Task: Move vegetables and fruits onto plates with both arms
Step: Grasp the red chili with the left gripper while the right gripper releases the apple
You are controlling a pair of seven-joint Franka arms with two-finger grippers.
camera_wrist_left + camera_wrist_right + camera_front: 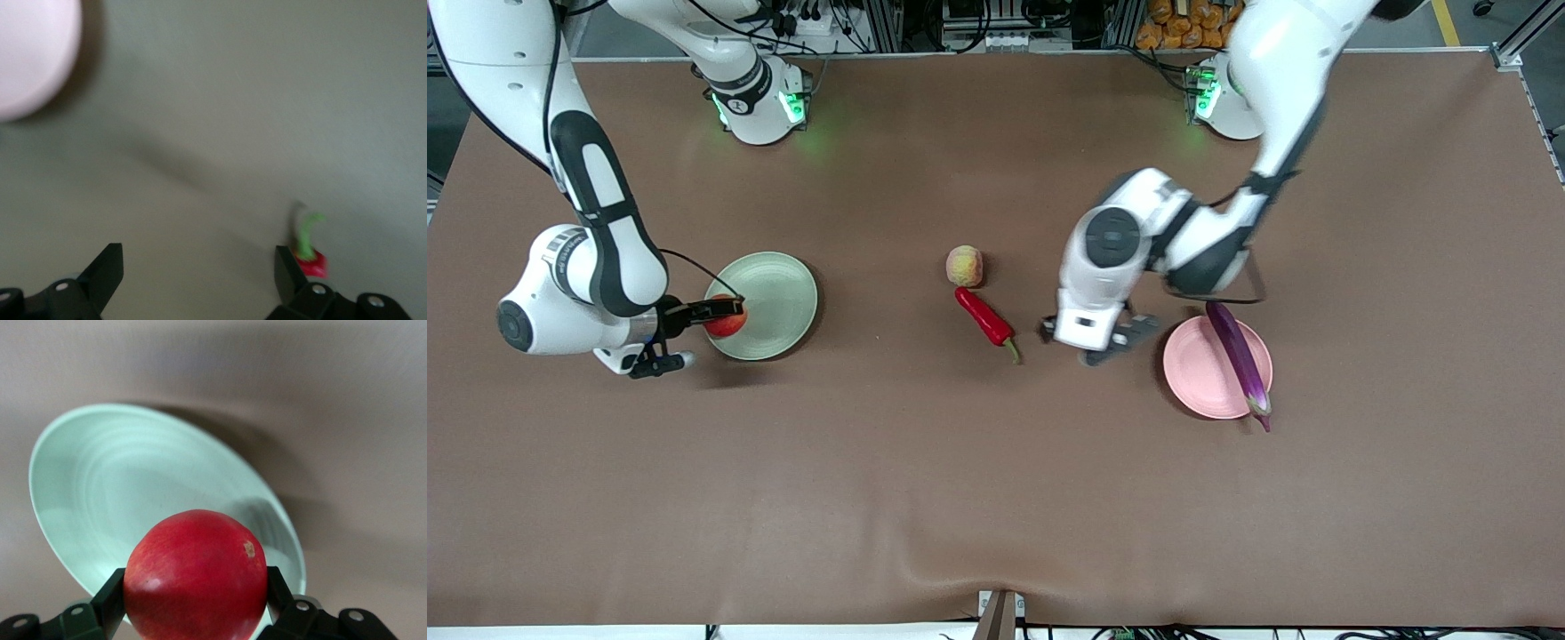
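My right gripper (716, 316) is shut on the round red apple (727, 322) and holds it over the rim of the pale green plate (778, 293). In the right wrist view the apple (197, 577) sits between the fingers above the green plate (120, 493). My left gripper (1096, 348) is open and empty, well above the table between the red chili pepper (985, 318) and the pale pink plate (1200, 373). The purple eggplant (1236, 351) lies across the pink plate, with its stem end over the rim. The peach (965, 266) lies beside the chili, farther from the front camera. The left wrist view shows the chili's green stem (308, 233) by one finger (288, 270).
The brown table mat (996, 498) stretches wide and bare on the side nearer the front camera. The pink plate's edge shows in the left wrist view (30, 53). The arm bases stand along the table's edge farthest from the front camera.
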